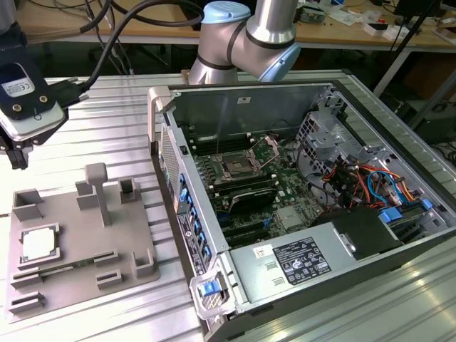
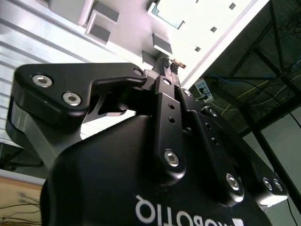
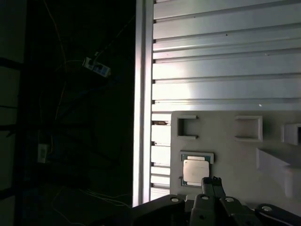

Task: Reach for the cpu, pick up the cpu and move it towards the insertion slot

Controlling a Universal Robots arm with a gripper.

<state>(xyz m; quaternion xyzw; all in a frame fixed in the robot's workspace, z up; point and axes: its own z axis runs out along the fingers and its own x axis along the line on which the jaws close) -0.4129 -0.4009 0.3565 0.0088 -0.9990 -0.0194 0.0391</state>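
1. Exterior view: the cpu point(image 1: 39, 244) lies flat, metal top up, in a recess of the plate point(image 1: 71, 228), at 8 o'clock from the slot point(image 1: 235, 169); the tool head point(image 1: 25, 96) hangs at 12 o'clock from the cpu, well apart
2. Second wrist view: the gripper point(image 2: 169, 62) has its jaws pressed together with nothing between
3. First wrist view: the gripper point(image 3: 211, 181) points toward the cpu point(image 3: 196, 169), near but not touching; the chip looks nearly square, edges true to the plate, so I cannot tell a long axis
4. Progress, as I judge it: the reach is partly made; grasp and carry to the slot are left
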